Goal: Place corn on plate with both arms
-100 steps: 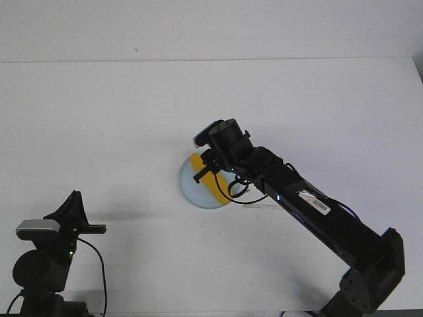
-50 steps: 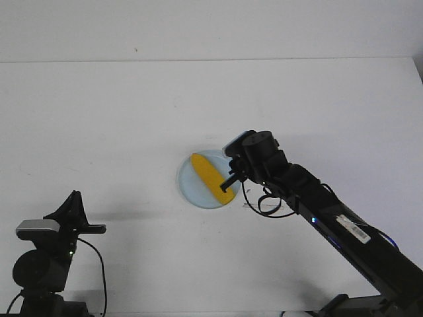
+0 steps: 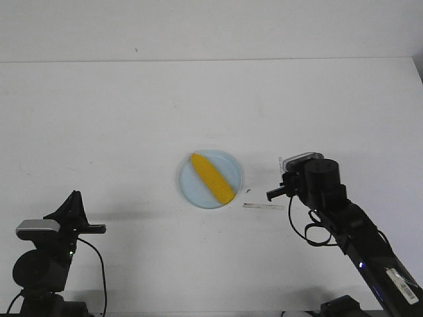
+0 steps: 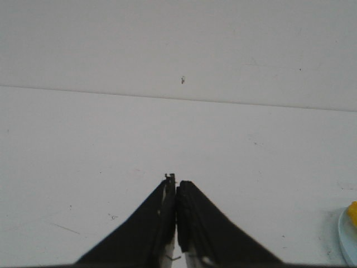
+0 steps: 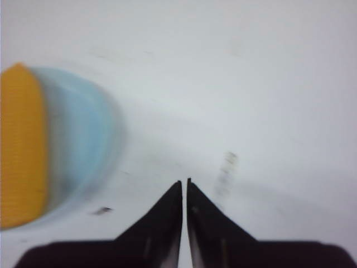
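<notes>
The yellow corn [image 3: 211, 177] lies diagonally across the pale blue plate [image 3: 228, 164] at the table's middle. It also shows blurred in the right wrist view [image 5: 19, 145] on the plate [image 5: 83, 134]. My right gripper [image 3: 271, 194] is shut and empty, to the right of the plate and apart from it; its jaws [image 5: 184, 182] meet at the tips. My left gripper [image 3: 99, 228] is shut and empty at the near left, far from the plate; in its wrist view [image 4: 175, 181] the fingers are pressed together, with the plate's edge [image 4: 346, 237] and a bit of corn [image 4: 353, 212] at the border.
A thin pale strip [image 3: 263, 206] lies on the white table just right of the plate, with a small dark speck [image 3: 248, 191] beside it. The table's far edge [image 3: 211, 61] meets a white wall.
My right gripper has let go of the corn, shut, and pulled back to the right and toward the near side. The corn stays on the plate. The left arm has not moved.
</notes>
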